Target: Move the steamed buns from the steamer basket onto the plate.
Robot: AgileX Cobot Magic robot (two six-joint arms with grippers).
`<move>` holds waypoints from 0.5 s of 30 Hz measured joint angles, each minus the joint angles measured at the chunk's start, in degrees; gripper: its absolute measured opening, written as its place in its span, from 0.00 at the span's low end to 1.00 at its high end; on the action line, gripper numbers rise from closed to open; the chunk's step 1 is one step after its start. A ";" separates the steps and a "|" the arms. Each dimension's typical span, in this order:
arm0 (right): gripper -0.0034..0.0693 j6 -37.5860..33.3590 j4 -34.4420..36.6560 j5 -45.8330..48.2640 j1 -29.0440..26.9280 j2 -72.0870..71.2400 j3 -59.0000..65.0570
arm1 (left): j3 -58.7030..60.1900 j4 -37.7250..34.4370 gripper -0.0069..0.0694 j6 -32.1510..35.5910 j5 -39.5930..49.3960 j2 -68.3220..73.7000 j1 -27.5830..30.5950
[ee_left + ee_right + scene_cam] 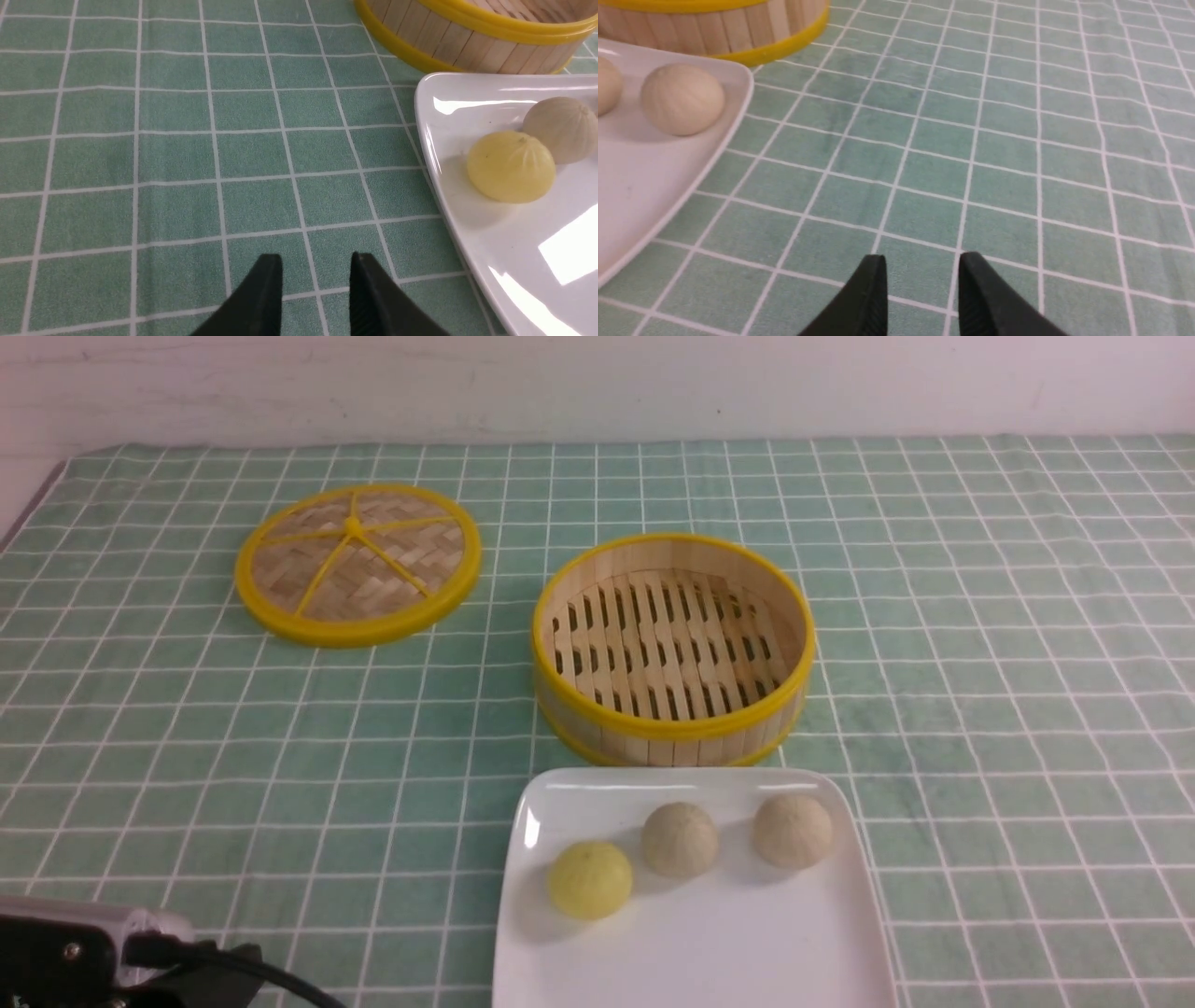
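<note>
All three steamed buns [679, 854] rest on the plate [691, 961] just in front of the empty steamer basket [672, 649]; left gripper [316, 280] and right gripper [923, 280] hang parted, holding nothing; buns look light, soft, best pinched gently across the dome's sides

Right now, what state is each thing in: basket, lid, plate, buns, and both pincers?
Basket: upright, uncovered, empty.
Lid: off, lying flat on the cloth to the basket's left.
Plate: in front of the basket, holding all three buns.
Yellow bun: on the plate.
Middle beige bun: on the plate.
Right beige bun: on the plate.
Left pincer: open, empty, over the cloth.
Right pincer: open, empty, over the cloth.
</note>
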 joint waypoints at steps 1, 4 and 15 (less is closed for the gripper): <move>0.38 0.15 0.00 0.00 0.44 -0.04 0.00 | 0.00 0.00 0.40 0.00 0.00 0.00 0.00; 0.38 0.26 0.00 0.19 0.52 -0.92 -0.02 | 0.00 0.00 0.40 0.00 0.00 0.00 0.00; 0.38 0.26 0.00 0.57 0.52 -1.76 -0.08 | 0.00 0.00 0.40 0.00 0.00 0.00 0.00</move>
